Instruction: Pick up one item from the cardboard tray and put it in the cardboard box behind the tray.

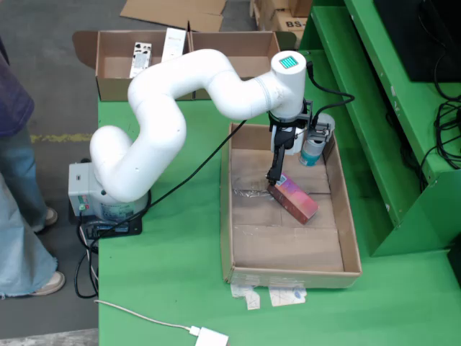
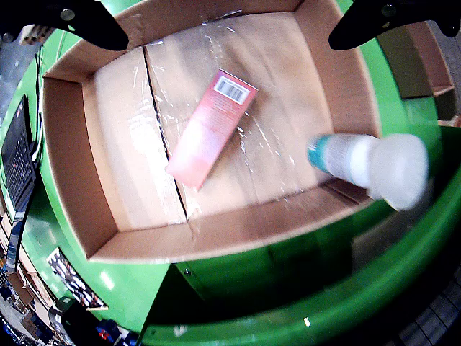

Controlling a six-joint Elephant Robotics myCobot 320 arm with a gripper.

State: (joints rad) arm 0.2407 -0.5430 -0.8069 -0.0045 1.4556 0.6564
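Observation:
A pink carton (image 1: 293, 200) lies flat on the floor of the cardboard tray (image 1: 241, 238). A white bottle with a teal label (image 1: 315, 148) stands in the tray's far right corner. My gripper (image 1: 288, 162) hangs above the tray, well above the carton and next to the bottle. In the wrist view the two black fingers (image 2: 79, 21) are spread wide at the top corners with nothing between them, and the gripper (image 2: 229, 36) is open. The pink carton (image 2: 211, 126) lies below it and the bottle (image 2: 371, 164) to the right.
The cardboard box (image 1: 115, 83) behind the tray holds white items (image 1: 140, 59). A person stands at the left edge (image 1: 18, 180). A white cable and plug (image 1: 209, 336) lie on the green table near the front. Green shelving (image 1: 374, 108) rises to the right.

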